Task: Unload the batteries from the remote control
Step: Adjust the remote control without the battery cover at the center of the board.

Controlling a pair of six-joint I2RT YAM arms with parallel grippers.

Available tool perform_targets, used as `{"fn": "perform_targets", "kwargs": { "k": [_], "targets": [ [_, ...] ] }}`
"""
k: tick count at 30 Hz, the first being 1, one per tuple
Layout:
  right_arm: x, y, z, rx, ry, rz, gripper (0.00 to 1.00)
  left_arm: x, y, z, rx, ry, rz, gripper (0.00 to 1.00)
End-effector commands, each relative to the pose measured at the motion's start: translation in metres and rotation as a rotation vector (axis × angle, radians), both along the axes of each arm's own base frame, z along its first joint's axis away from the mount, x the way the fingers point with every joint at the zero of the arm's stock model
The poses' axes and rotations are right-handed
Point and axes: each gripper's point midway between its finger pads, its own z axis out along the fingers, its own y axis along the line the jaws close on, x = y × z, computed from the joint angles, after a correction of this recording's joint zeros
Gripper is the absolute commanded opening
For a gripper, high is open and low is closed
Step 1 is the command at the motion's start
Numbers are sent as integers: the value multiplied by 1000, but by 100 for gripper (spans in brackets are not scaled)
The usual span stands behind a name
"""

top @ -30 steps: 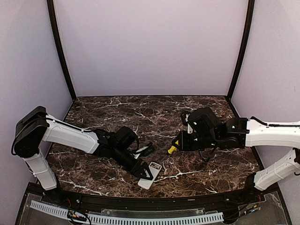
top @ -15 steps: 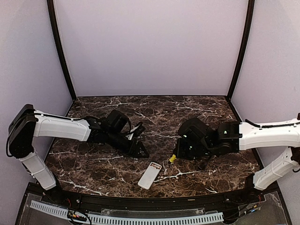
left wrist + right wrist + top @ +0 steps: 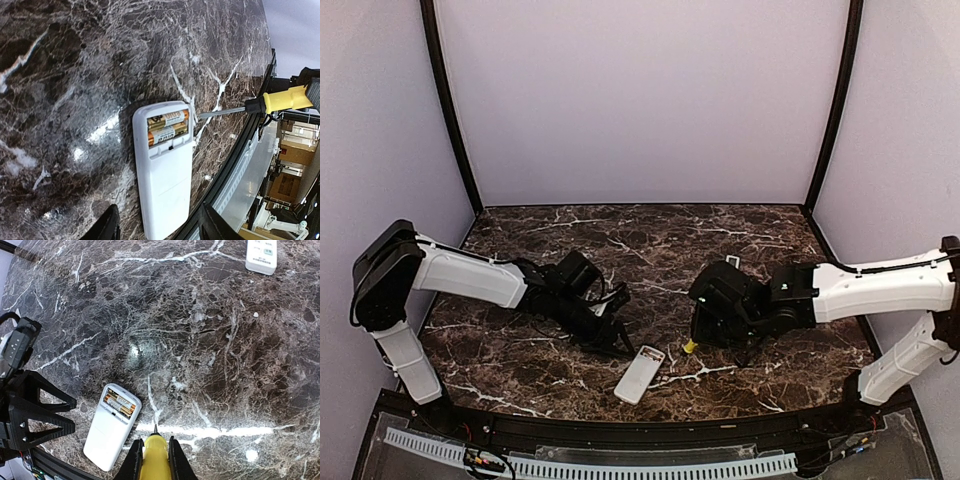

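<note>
Left arm: your left arm (image 3: 470,280) runs from its base at the near left corner inward toward the middle, the white link sloping down to the wrist.
Left gripper: your left gripper (image 3: 610,338) sits low and tilted downward; its fingers (image 3: 109,226) stand part open with nothing between them.
Right arm: your right arm (image 3: 880,285) stretches leftward from the near right corner, its long white link almost level.
Right gripper: your right gripper (image 3: 698,335) points down and toward the near edge; its fingers (image 3: 134,462) are clamped on the yellow handle of a screwdriver (image 3: 154,446).
Spacing: your two grippers face each other, near but apart.
</note>
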Motion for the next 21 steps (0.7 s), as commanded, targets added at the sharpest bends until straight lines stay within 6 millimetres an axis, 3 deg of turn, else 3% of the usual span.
{"fn": "perform_targets", "kwargs": {
  "k": [1,13,21],
  "targets": [
    [13,19,12,73,-54,12,0,-10,6,-1,0,27,-5,54],
    [35,42,18,112,-123,59,0,-18,9,-10,-3,83,20,54],
    [40,49,30,143,-178,94,0,-9,11,-10,4,48,78,53]
  ]
}}
